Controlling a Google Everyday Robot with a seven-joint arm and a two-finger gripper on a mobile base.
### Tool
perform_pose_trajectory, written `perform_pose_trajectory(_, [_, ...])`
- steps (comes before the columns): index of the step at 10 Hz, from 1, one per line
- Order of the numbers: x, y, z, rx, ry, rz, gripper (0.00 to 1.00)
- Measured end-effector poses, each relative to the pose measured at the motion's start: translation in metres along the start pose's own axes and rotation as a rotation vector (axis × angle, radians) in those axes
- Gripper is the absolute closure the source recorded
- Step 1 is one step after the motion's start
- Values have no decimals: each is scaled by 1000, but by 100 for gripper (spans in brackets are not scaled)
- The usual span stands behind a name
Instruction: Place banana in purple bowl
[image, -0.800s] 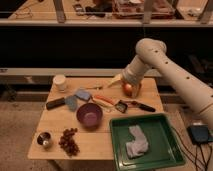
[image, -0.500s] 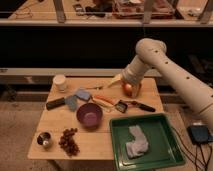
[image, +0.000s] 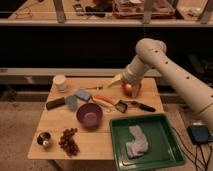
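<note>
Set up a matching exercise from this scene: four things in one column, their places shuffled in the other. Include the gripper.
Things:
1. purple bowl
2. white cloth
3. metal cup
4. gripper

Places:
A. in the green tray
B. over the back right part of the table
C. front left corner of the table
D. middle of the table

Pairs: 1-D, 2-A, 3-C, 4-B

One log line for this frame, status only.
end effector: low over table, back right | banana: on table, well behind and right of purple bowl, not in it, untouched | task: not done
</note>
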Motion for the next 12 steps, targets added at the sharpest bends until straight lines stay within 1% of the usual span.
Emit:
perform_pose_trajectory(10, [0, 0, -1, -1, 2, 1, 20])
perform_pose_trajectory(11, [1, 0, -1, -9, -4, 5, 20])
perform_pose_trajectory(12, [4, -4, 1, -29, -12, 11, 20])
